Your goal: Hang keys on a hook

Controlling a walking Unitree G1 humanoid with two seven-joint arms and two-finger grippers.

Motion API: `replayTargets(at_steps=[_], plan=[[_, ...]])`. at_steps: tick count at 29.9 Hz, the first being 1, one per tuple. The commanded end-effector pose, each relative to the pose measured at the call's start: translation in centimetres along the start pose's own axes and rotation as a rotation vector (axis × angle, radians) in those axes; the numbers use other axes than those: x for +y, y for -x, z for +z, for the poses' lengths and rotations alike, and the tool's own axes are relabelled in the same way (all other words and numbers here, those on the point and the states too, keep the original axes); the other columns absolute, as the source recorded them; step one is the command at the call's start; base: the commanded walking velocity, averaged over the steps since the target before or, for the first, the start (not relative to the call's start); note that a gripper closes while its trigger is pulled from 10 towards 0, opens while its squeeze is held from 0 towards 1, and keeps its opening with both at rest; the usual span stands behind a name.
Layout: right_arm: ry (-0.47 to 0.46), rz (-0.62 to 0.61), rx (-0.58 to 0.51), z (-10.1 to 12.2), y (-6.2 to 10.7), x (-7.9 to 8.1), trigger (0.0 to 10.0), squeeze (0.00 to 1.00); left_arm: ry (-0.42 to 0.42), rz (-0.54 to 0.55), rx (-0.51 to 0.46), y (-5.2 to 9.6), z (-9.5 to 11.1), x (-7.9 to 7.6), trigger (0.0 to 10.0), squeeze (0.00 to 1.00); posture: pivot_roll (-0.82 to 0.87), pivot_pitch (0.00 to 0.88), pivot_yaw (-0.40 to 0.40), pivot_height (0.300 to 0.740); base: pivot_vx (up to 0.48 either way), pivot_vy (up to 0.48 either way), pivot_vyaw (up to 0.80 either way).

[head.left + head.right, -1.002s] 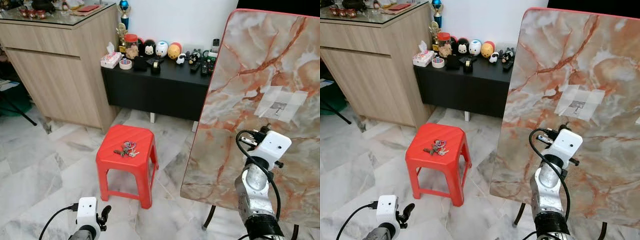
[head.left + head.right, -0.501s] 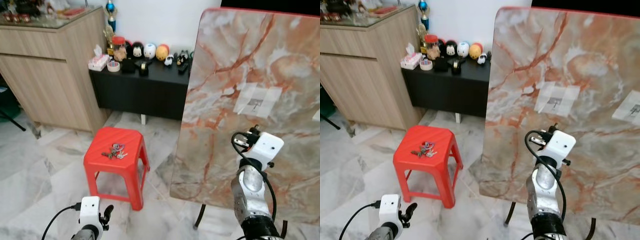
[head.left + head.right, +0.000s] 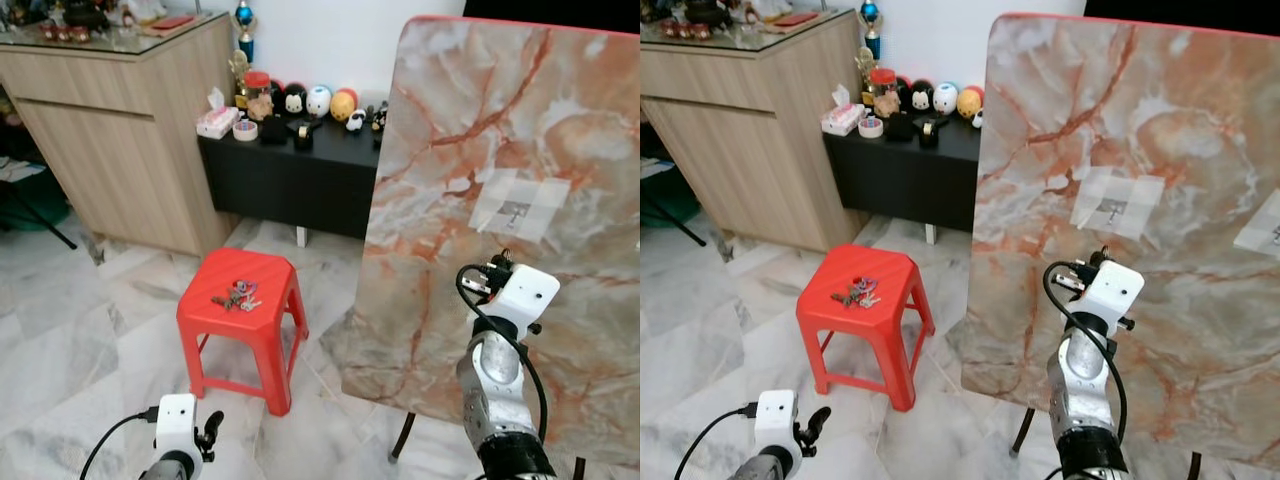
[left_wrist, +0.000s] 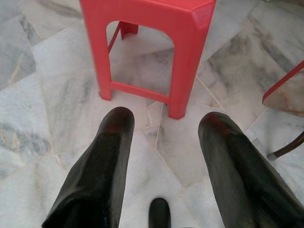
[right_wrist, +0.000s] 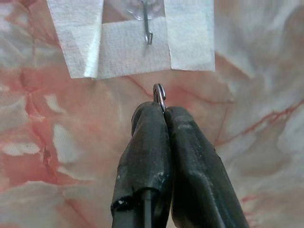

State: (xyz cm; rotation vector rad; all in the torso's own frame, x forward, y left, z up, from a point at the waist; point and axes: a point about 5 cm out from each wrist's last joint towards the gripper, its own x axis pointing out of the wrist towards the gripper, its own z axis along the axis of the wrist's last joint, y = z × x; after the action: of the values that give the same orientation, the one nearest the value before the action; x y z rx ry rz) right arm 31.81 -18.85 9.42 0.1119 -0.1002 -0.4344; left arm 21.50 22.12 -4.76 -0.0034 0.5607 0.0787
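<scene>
A bunch of keys (image 3: 237,297) lies on top of the red plastic stool (image 3: 250,330). To its right stands an upright marble-patterned board (image 3: 470,150) with a small metal hook (image 5: 147,29) held on by white tape (image 3: 517,207). My right gripper (image 5: 164,110) is raised in front of the board just below the hook, shut on a small metal ring (image 5: 159,94) that sticks out past the fingertips. Down near the floor in front of the stool (image 4: 156,19), my left gripper (image 4: 164,126) is open, with nothing between its fingers.
A wooden cabinet (image 3: 120,130) stands at the back left. Beside it a low black table (image 3: 300,175) carries toys and a tissue box. The board's dark legs (image 3: 403,437) reach the marble floor (image 3: 70,340) near my right arm.
The room has shifted somewhat in view as my whole body moved. The keys still lie on the stool; both arms hold about the same pose.
</scene>
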Motion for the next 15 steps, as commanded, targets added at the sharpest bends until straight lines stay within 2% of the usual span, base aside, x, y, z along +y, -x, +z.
replayTargets(at_steps=[1, 6, 9, 15], plan=[[0.035, -0.006, -0.061, 1.0, -0.2, -0.2, 10.0, 0.0, -0.004, -0.001, -0.004, 0.0, 0.1, 0.0, 10.0, 0.0, 0.07, 0.004, -0.061, 0.74, 0.0, 0.0, 0.0], [0.134, -0.094, -0.136, 1.7, 0.2, -1.3, 10.0, 0.0, 0.002, -0.004, -0.007, -0.1, 0.2, -0.1, 10.0, 0.0, 0.07, 0.0, -0.067, 0.74, 0.0, 0.0, 0.0], [0.16, -0.108, -0.153, 1.9, 0.4, -1.5, 10.0, 0.0, 0.002, -0.005, -0.007, -0.1, 0.2, -0.2, 10.0, 0.0, 0.06, 0.0, -0.068, 0.74, 0.0, 0.0, 0.0], [0.244, -0.084, -0.211, 2.5, 0.6, -0.9, 10.0, 0.0, 0.004, -0.003, -0.002, -0.1, 0.1, -0.3, 10.0, 0.0, 0.07, 0.0, -0.069, 0.74, 0.0, 0.0, 0.0]])
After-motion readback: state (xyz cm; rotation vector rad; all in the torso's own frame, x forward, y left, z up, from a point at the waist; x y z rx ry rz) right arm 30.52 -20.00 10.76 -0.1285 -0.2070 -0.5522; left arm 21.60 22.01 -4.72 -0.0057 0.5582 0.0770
